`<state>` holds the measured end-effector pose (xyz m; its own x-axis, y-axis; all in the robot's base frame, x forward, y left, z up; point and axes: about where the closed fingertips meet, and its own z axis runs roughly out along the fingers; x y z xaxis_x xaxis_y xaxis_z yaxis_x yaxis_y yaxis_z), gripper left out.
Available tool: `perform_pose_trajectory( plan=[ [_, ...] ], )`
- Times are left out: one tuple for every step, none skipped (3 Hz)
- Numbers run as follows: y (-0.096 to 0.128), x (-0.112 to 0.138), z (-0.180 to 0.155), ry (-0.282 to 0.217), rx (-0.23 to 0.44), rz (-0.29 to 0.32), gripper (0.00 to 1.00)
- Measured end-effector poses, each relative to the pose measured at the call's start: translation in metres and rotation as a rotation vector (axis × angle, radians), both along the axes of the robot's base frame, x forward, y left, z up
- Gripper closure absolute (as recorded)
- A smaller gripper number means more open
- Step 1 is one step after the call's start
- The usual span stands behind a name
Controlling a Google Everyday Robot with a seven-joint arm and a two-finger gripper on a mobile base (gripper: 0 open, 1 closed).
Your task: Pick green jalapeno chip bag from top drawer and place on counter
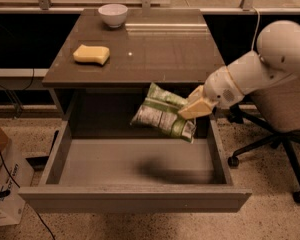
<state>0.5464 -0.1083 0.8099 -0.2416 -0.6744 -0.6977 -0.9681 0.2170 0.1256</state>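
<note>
The green jalapeno chip bag (162, 115) is green with a white label panel of dark print. The tan hand (190, 111), gripping the bag's right edge above the grey top drawer (135, 199), ends a white arm (250, 74). The counter (155, 54) is glossy grey-brown, bearing 1 yellow sponge (91, 54) and 1 white bowl (113, 14).

counter (165, 54): yellow sponge (91, 54) left, white bowl (113, 14) rear | pincer (190, 111): clamps green jalapeno chip bag (160, 115) above top drawer (115, 161)

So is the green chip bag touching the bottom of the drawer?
Apart. The camera view shows the green jalapeno chip bag held up by the gripper, with bare top drawer floor and its shadow underneath.
</note>
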Motion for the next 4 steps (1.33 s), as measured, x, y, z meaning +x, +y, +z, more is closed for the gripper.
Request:
perform_pose_trajectory(
  plan=[
    [0.005,0.019,0.060,-0.110,-0.021,0.040,1.00],
    [0.007,0.060,0.096,-0.170,-0.062,0.022,1.00],
    [-0.001,0.112,0.107,-0.181,-0.071,-0.087,1.00],
    [-0.020,0.162,0.101,-0.158,-0.068,-0.237,1.00]
  ],
)
